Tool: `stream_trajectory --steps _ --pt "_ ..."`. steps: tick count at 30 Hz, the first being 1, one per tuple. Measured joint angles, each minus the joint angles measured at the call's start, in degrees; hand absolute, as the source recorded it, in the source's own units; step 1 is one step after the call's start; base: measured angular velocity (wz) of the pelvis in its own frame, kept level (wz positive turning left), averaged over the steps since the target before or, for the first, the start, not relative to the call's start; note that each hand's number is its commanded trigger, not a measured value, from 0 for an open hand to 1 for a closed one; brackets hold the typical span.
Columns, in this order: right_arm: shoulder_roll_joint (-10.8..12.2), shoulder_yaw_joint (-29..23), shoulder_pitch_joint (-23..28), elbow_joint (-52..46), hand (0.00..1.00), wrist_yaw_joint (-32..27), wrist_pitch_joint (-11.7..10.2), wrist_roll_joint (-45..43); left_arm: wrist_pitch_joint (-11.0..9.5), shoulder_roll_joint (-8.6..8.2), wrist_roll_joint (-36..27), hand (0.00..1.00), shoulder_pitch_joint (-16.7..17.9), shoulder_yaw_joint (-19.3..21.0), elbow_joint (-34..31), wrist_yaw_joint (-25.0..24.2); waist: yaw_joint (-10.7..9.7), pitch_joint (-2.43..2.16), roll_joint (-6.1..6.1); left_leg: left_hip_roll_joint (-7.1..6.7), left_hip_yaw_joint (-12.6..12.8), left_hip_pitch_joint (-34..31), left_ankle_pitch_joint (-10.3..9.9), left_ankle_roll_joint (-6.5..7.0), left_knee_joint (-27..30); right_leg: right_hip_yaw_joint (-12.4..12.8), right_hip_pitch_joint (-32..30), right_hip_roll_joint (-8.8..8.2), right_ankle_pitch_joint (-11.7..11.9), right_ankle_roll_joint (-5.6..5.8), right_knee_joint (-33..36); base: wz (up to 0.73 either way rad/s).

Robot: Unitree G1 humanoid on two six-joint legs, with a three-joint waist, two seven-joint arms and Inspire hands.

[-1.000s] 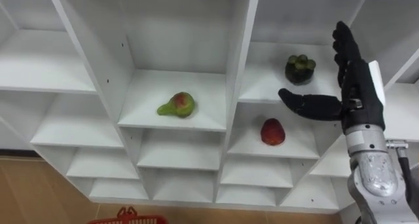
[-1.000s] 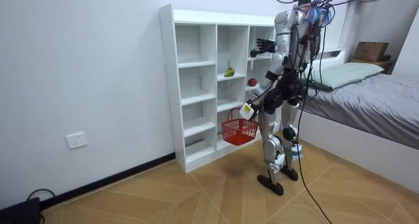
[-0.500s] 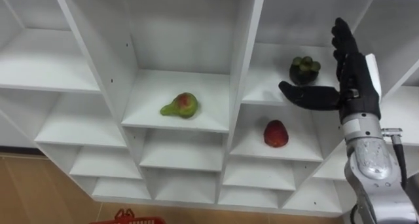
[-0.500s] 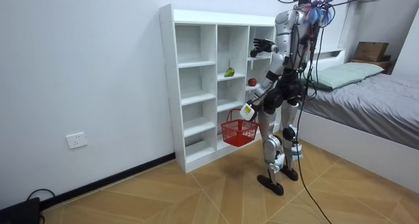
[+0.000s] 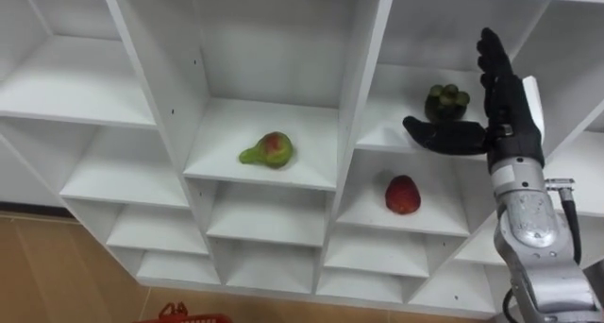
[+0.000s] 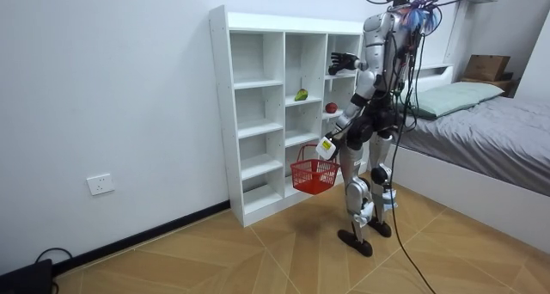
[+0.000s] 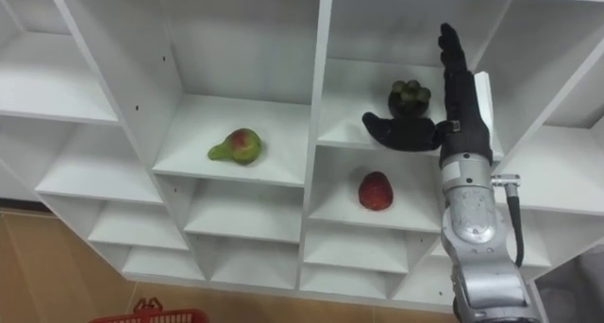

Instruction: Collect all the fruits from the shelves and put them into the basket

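— So, where are the fruits?
— All in the white closet (image 5: 363,96): a green-red pear (image 5: 267,150) in the middle column, a dark mangosteen (image 5: 447,102) in the next column right, a red fruit (image 5: 403,195) one shelf below it.
— And our hands?
— Our right hand (image 5: 508,125) stands raised before the mangosteen's compartment, fingers straight, thumb spread, holding nothing. The red basket (image 6: 314,177) hangs at our left hand (image 6: 326,147); its grip we cannot tell.
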Motion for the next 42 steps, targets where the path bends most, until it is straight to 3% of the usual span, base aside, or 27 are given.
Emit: stream_trajectory --steps 18,30,42 --pt "0.0 -0.1 -0.3 3.6 0.00 0.0 0.3 1.2 0.6 -0.01 0.0 1.00 0.0 0.0 -0.2 0.1 -0.1 -0.08 0.10 0.01 -0.3 0.0 0.1 0.05 0.1 -0.5 0.0 -0.17 0.0 0.00 0.0 0.00" --pt "0.0 -0.4 -0.4 6.7 0.00 0.1 1.1 1.0 2.5 -0.04 2.4 1.00 0.0 1.1 -0.9 -0.2 0.0 -0.18 0.01 -0.06 -1.0 0.0 0.2 0.02 0.3 -1.3 0.3 -0.23 0.0 0.00 0.1 0.02" --pt "0.0 -1.2 -2.7 9.9 0.00 2.3 0.9 0.0 2.7 -0.05 2.4 1.00 -0.1 1.2 -0.9 -0.2 0.0 -0.11 0.17 -0.06 -1.1 0.0 0.2 0.02 0.2 -1.3 0.5 -0.17 0.0 0.00 0.1 0.00"
